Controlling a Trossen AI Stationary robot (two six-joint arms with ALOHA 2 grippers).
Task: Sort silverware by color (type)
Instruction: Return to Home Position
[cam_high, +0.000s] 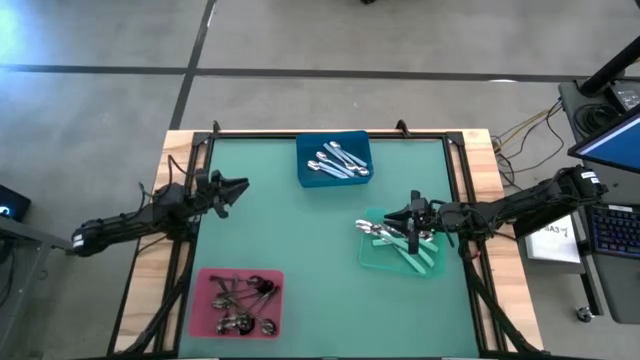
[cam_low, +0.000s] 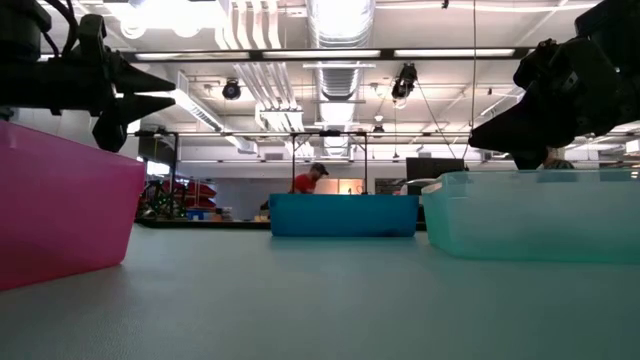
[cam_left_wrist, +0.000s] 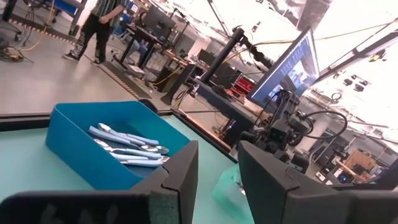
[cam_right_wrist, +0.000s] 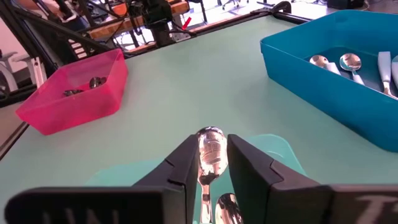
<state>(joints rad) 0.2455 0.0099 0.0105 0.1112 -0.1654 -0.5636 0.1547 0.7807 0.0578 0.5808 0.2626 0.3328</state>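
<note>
My left hand (cam_left_wrist: 217, 168) holds its two dark fingers apart over the green surface (cam_left_wrist: 25, 168). Past them I see a blue tray (cam_left_wrist: 68, 146) with several pale-handled spoons (cam_left_wrist: 127, 146). A green tray (cam_left_wrist: 225, 190) shows through the gap, with the right arm (cam_left_wrist: 283, 124) farther off and a person (cam_left_wrist: 99, 25) in the room behind.

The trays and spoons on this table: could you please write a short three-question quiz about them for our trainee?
1. True or false: the right gripper hovers over the green tray.
2. Which tray holds the dark-handled spoons? A blue, B pink tray, C green.
3. How many trays are in the high view?
Key: 1 true; 2 B; 3 three.
</note>
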